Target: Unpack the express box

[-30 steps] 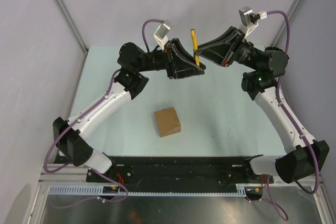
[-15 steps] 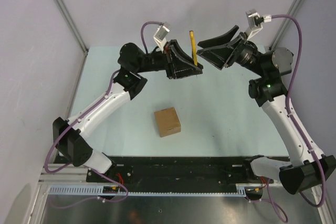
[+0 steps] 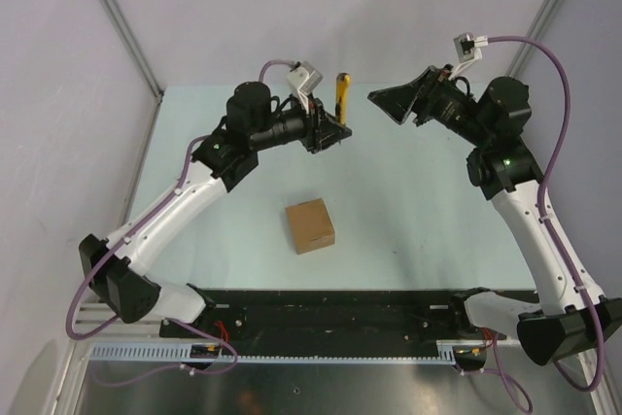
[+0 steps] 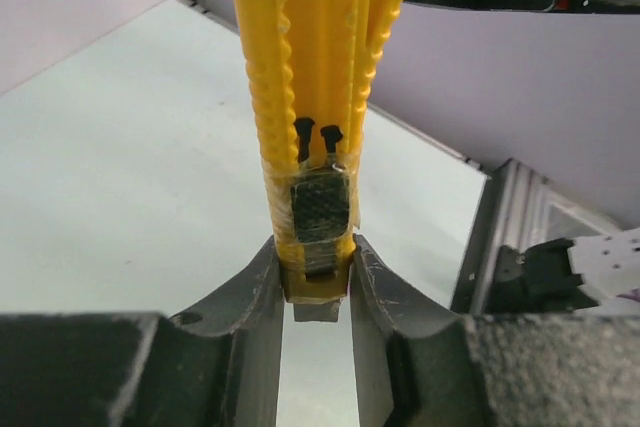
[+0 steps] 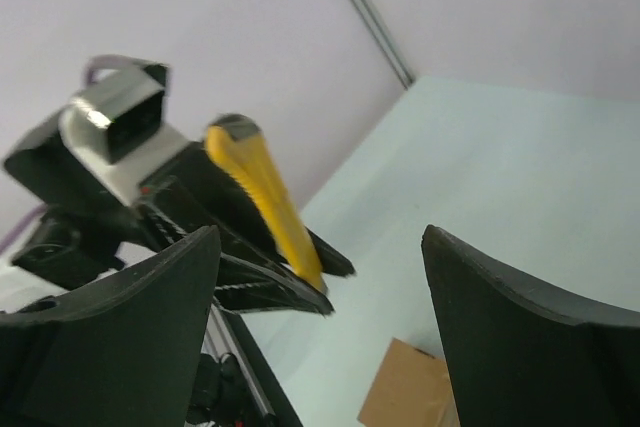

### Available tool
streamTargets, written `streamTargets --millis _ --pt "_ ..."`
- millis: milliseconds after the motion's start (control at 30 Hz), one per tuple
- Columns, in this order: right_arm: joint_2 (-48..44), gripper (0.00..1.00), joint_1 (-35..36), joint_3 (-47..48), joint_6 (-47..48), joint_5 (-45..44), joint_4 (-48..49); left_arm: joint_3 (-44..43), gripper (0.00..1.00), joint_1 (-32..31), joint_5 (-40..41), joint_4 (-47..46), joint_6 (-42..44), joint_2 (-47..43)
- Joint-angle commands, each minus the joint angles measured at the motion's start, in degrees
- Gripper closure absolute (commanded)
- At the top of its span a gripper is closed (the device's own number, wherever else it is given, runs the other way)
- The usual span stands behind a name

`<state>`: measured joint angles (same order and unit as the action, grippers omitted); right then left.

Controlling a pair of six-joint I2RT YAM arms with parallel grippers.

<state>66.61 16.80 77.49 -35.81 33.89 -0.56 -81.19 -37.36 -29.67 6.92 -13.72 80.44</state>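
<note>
- The left pincer [image 4: 315, 282] pinches the yellow knife [image 4: 310, 97] at its bottom end.
- The right pincer [image 5: 315, 247] is spread wide.
- The express box [image 3: 310, 225] sits on the desk [image 3: 418, 211], well apart from both pincers. Its lid looks shut, I think.

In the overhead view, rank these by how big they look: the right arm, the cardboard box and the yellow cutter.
1. right arm
2. cardboard box
3. yellow cutter, smallest, though its lower end is hidden in the left gripper
</note>
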Motion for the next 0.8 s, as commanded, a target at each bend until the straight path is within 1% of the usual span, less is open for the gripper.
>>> streamTargets --millis 0,67,100,167,200,233,300,367,533,567,600,700,767 --pt "0.71 0.15 1.39 3.36 6.54 -4.88 -8.83 -1.08 1.00 -0.60 8.04 6.35 9.31 -3.01" --pt "1.33 0.15 3.23 3.63 8.73 -6.99 -10.86 -1.25 1.00 -1.30 9.89 7.31 11.42 -2.93" --pt "1.94 0.15 4.29 4.41 9.61 -8.04 -11.56 -1.43 1.00 -1.74 12.07 8.71 12.13 -2.84" --pt "3.00 0.15 7.62 5.47 12.51 -11.03 -13.06 -2.13 1.00 -2.80 14.02 9.95 13.53 -2.40" --pt "3.78 0.17 8.77 6.17 13.39 -12.43 -13.94 -2.39 1.00 -3.41 15.51 10.91 13.71 -2.31" --pt "4.05 0.18 10.69 6.35 14.10 -12.53 -13.94 -2.48 1.00 -3.42 15.69 11.10 15.11 -1.96" --pt "4.58 0.21 12.02 6.27 15.33 -11.92 -13.24 -2.66 1.00 -3.68 15.96 11.63 15.21 -1.87" --pt "5.28 0.23 13.87 6.27 15.95 -13.14 -13.24 -2.66 1.00 -3.77 15.96 11.80 15.30 -2.05" --pt "7.30 0.34 15.02 6.27 16.56 -14.99 -12.63 -2.22 1.00 -3.94 15.17 11.80 15.47 -2.31" --pt "7.48 0.37 15.37 6.35 16.65 -15.08 -12.19 -2.13 1.00 -3.94 15.08 11.98 15.65 -2.31" --pt "7.74 0.42 15.46 6.27 16.83 -15.60 -11.93 -2.05 1.00 -4.12 14.99 11.89 15.82 -2.22" --pt "8.54 0.51 15.90 6.27 16.65 -16.75 -11.40 -1.61 1.00 -4.21 14.73 11.98 16.09 -2.48" --pt "9.06 0.53 16.07 6.35 16.57 -16.58 -10.87 -1.34 0.99 -4.29 14.47 11.98 16.35 -2.57"
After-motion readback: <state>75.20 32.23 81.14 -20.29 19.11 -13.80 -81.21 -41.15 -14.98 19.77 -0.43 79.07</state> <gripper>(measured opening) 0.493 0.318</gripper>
